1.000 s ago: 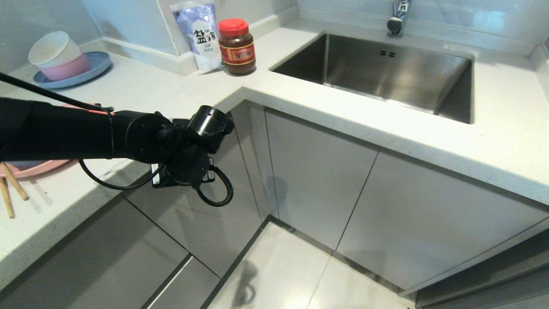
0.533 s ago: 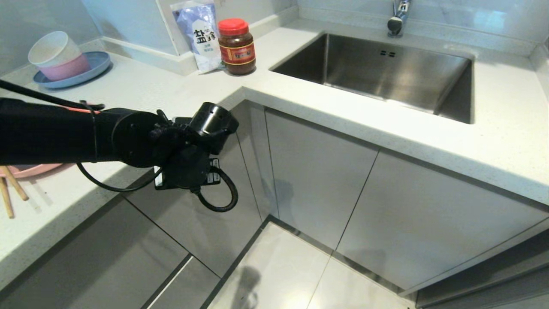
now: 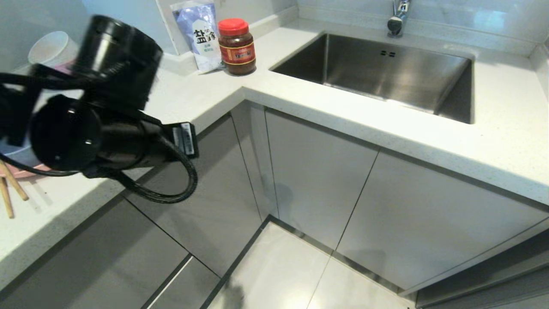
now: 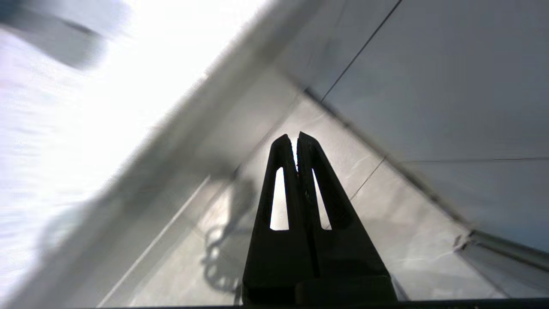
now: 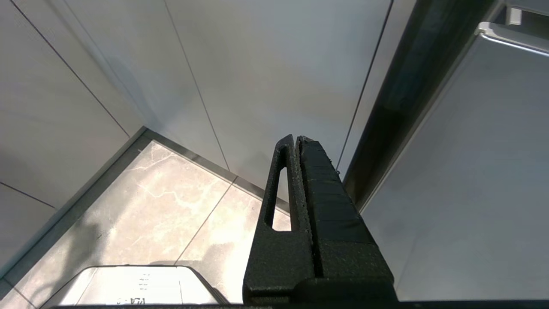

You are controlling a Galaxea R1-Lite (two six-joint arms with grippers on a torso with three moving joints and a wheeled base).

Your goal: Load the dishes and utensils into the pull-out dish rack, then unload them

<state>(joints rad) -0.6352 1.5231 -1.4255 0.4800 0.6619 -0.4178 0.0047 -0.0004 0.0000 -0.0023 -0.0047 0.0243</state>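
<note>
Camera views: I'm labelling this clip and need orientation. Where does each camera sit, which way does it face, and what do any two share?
Head view: high on the robot, looking down at the counter, sink and cabinet fronts; the left arm fills its left.
Left wrist view: behind the shut left gripper, facing floor and cabinets.
Right wrist view: behind the shut right gripper, facing floor and cabinet doors.
All three show grey cabinet fronts and tiled floor.

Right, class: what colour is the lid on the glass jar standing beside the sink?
Red; the round plastic lid shows best in the head view.
</note>
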